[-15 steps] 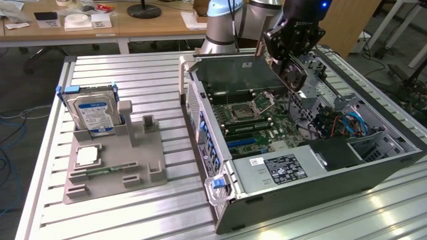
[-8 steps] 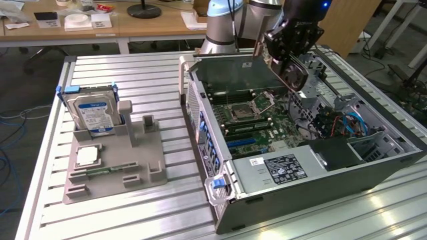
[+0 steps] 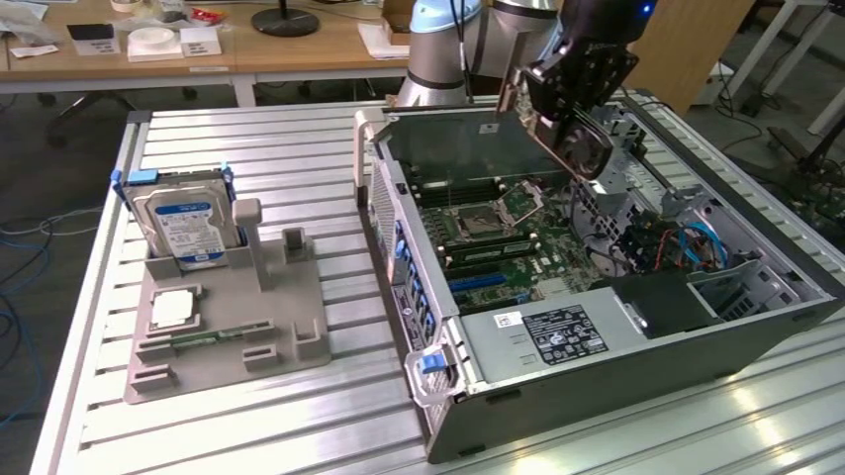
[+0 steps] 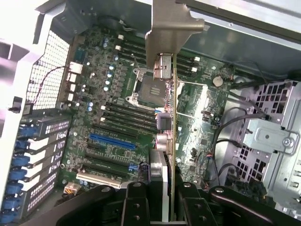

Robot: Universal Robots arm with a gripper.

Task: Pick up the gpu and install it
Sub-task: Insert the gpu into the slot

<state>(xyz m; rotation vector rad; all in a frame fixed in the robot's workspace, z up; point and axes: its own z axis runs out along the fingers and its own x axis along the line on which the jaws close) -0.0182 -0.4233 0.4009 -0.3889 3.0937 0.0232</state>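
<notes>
Note the gripper (image 3: pixel 575 94) clenched on the gpu (image 3: pixel 591 148), with the card held clear above the motherboard (image 3: pixel 509 242) inside the open case (image 3: pixel 595 371) on the worktop (image 3: pixel 264 148). Read the card as tilted rather than level, hanging over the far part of the case. In the wrist view, find the gpu (image 4: pixel 173 141) edge-on, long axis running straight out from the gripper (image 4: pixel 162 209), silvery end bracket (image 4: pixel 171 28) at the outer end. Locate the blue slot (image 3: pixel 482 282) nearer than the card and toward the exterior view's left of it. Judge card and slot as well apart and not yet lined up. Treat as hidden: the contact edge of the card, the exact grip line on the card, and both card faces in the wrist view. Leave undecided which slot lies directly beneath the card, and whether the bracket end faces the rear wall of the case squarely
</notes>
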